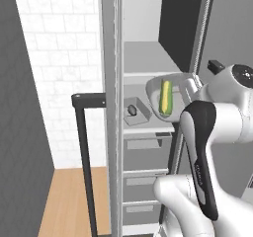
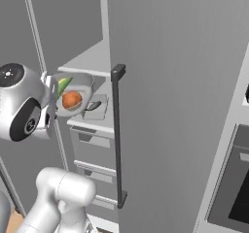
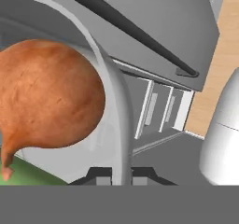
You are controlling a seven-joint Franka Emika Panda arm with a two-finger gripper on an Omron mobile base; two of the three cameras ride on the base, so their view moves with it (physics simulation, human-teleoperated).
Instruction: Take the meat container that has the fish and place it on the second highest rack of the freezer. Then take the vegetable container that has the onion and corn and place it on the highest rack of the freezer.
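Gripping the rim of the bowl (image 1: 159, 90), the gripper (image 3: 122, 174) has its 2 fingers clenched on the thin pale wall, 1 on each side, as the hand view shows. The bowl hangs in the air in front of the open freezer (image 1: 148, 48), tilted so that its inside faces outward, at about the height of the second highest rack (image 1: 148, 128). Inside it lie the corn (image 1: 166, 97), yellow with green edges, and the onion (image 2: 72, 100), a round orange-brown ball that sits close against the rim near the fingers. In the hand view the onion (image 3: 46, 106) looms large, with a strip of green husk at the lower left.

On the second highest rack, just left of the bowl in the left base view, sits a small grey tray (image 1: 136, 111) with the fish (image 1: 132, 110) in it, a small dark oval. Above it the highest rack (image 1: 146, 58) is a flat pale shelf. Below the racks are pale grey drawers (image 1: 143, 144).

The freezer door (image 2: 165, 106) stands open to the left, and the closed door on the right has a long black handle (image 2: 117, 135) running down it. A second black bar (image 1: 84, 152) stands at the left before the white tiled wall (image 1: 59, 58). A strip of wooden floor (image 1: 69, 201) shows at the lower left.
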